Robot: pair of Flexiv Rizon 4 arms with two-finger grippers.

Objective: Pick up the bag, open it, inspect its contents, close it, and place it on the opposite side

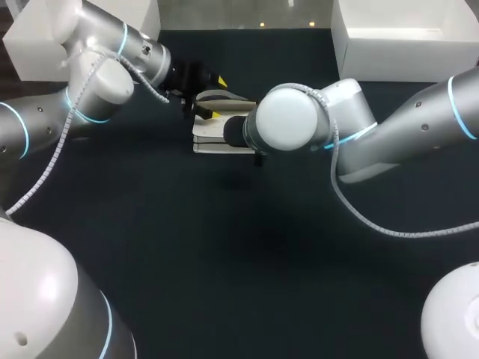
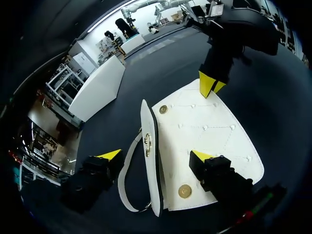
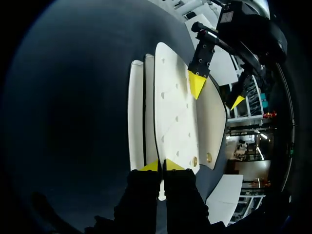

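Note:
A white quilted bag (image 1: 213,140) lies flat at the table's middle back, its flap (image 2: 204,126) folded open with snap studs showing. My left gripper (image 2: 156,156) hovers just above it, open wide; one fingertip (image 2: 201,156) is over the quilted body and the other is beside the strap (image 2: 126,170). In the head view it (image 1: 217,97) sits at the bag's far-left side. My right gripper (image 3: 161,165) is shut on the quilted body's edge (image 3: 170,112), seen from the left wrist as joined yellow tips (image 2: 210,87). In the head view the right wrist (image 1: 288,120) hides it.
A white box (image 1: 408,37) stands at the back right and another white block (image 1: 45,37) at the back left. Dark tabletop (image 1: 239,247) stretches in front of the bag.

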